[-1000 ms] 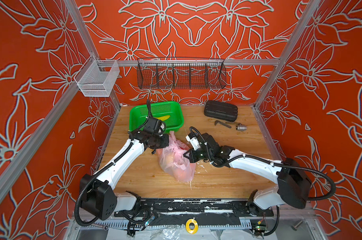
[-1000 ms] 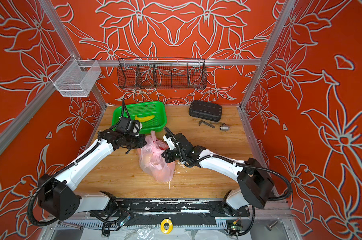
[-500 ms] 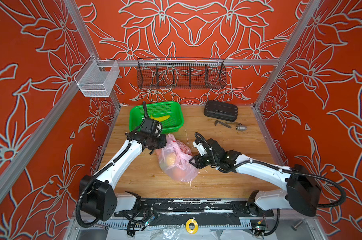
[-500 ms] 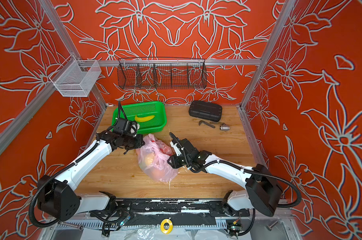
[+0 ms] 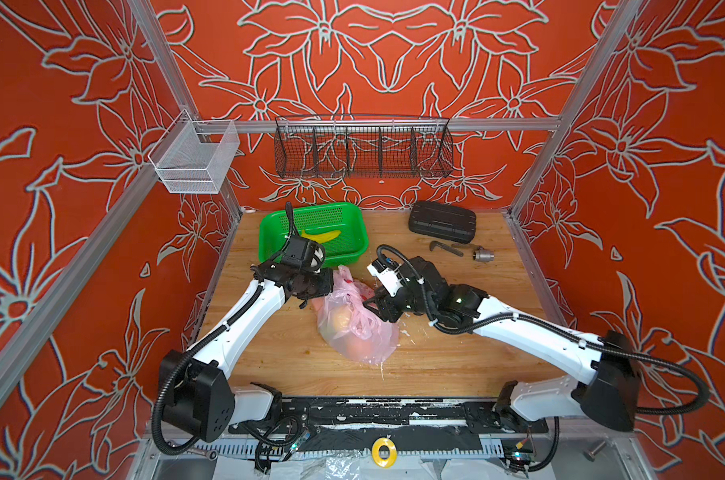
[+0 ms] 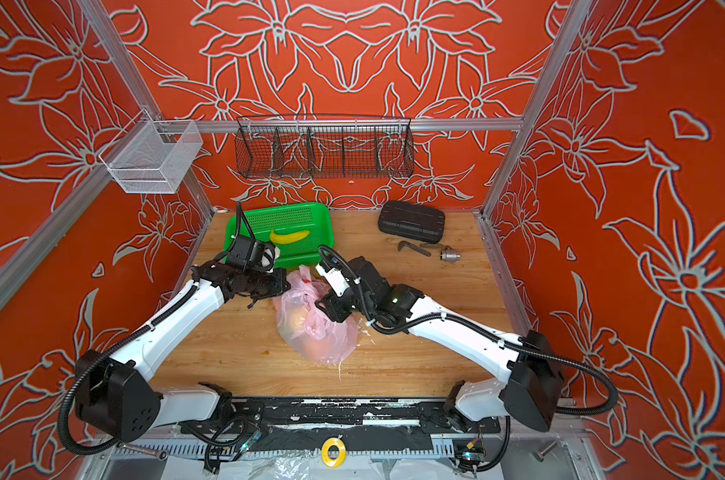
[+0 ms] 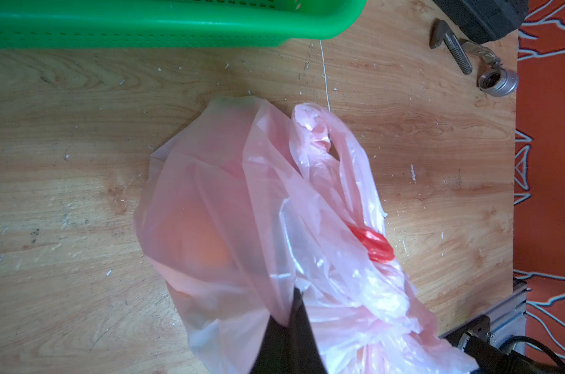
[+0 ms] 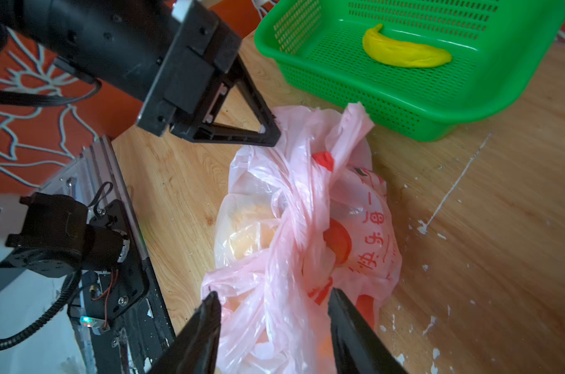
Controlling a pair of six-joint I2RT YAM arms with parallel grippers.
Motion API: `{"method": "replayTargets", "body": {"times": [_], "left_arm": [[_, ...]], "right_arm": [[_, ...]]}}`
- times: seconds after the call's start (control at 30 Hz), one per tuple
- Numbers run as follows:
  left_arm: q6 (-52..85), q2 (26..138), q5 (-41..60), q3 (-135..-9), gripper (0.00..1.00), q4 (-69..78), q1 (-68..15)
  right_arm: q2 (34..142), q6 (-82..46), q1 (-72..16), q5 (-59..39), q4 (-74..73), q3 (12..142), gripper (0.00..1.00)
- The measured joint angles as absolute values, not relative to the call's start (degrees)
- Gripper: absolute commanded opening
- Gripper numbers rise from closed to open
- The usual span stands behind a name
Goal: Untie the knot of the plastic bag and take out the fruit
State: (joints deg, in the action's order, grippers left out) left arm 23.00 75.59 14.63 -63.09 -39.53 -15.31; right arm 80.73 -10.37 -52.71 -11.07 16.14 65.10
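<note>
I find the plastic bag (image 5: 358, 332) lying nearest me on the wooden surface (image 5: 456, 357), about mid-width. Its long axis runs near to far and leans a little left at the far end. The rounded, loaded end faces me and the handle end points toward the green basket (image 5: 346, 259).

Fruit (image 5: 339, 320) shows through the film as rounded orange shapes.

The right pincer (image 8: 273, 296) is spread, with a finger on either side of the bunched film on the bag's right flank. The left pincer (image 7: 292, 302) is pressed together and pinches a fold of the bag's film on the left side, holding it taut.

The knot (image 8: 304, 197) appears as twisted handle strands along the top of the bag, with one floppy end aimed at the basket. The crumpled film hides whether it is tied, so I cannot tell.

Just beyond the bag's far tip, the basket holds a banana (image 5: 321, 237). Farther back and to the right sits a black case (image 5: 442, 216).
</note>
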Motion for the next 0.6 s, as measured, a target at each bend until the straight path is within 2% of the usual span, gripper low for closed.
{"method": "replayTargets", "body": {"times": [0.13, 0.3, 0.37, 0.6], "left_arm": [[23.2, 75.6, 14.4, -63.1, 0.00, -39.5, -15.3], [23.3, 75.6, 14.3, -63.2, 0.00, -39.5, -15.3], [23.3, 75.6, 14.3, -63.2, 0.00, -39.5, -15.3], [23.2, 75.6, 12.7, -63.3, 0.00, -40.0, -15.3]], "right_arm": [[87.6, -7.4, -54.5, -8.8, 19.2, 69.6, 0.50], [93.4, -5.0, -56.1, -4.9, 22.7, 72.1, 0.20], [94.2, -4.6, -56.5, -3.4, 23.1, 72.3, 0.12], [94.0, -5.0, -56.8, -1.8, 22.1, 72.2, 0.11]]}}
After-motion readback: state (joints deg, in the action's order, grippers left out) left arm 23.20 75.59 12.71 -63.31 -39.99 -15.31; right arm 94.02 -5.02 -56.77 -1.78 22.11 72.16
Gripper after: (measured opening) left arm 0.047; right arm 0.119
